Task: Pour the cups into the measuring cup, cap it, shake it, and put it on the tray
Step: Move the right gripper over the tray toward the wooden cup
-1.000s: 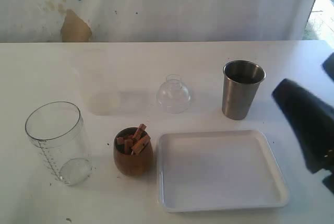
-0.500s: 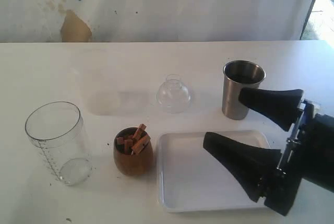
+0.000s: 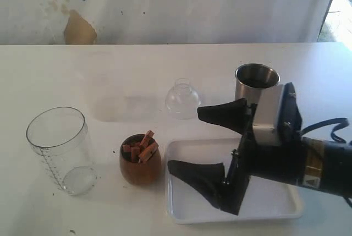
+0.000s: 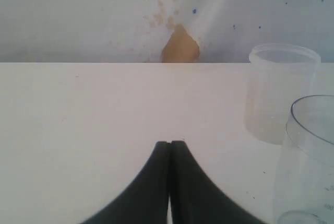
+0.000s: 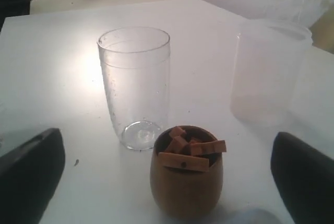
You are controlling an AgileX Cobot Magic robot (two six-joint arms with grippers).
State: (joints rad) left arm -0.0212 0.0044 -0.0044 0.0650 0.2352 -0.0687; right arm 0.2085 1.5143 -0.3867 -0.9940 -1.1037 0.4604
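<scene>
While the cups, the measuring cup [image 3: 60,151] and the small clear domed lid [image 3: 182,99] stand exactly where they stood a second ago, the right tool [image 3: 186,138] has swept in from the right edge of the exterior view and now hangs over the white tray [image 3: 175,213], its fingers spread wide and holding nothing. Those fingers point toward the wooden cup [image 3: 141,167], which sits on the tabletop [image 3: 110,71] just beside the tray's left rim, filled with short brown sticks [image 3: 140,149]. In the right wrist view that cup lies between the two fingers and a little ahead of them, with the empty measuring cup upright behind it. The nearer fingertip appears to be still short of the cup and above it, though the angle makes that hard to confirm. The steel tumbler [image 3: 257,76] stands behind the arm, half hidden, and is not being addressed. The left tool [image 4: 169,145] is clenched on nothing, well above bare tabletop near the measuring cup. So the approach is still under way and no grip is made: the wooden cup looks to be the first pour, and every later step, capping, shaking and placing on the tray, is yet to come.
</scene>
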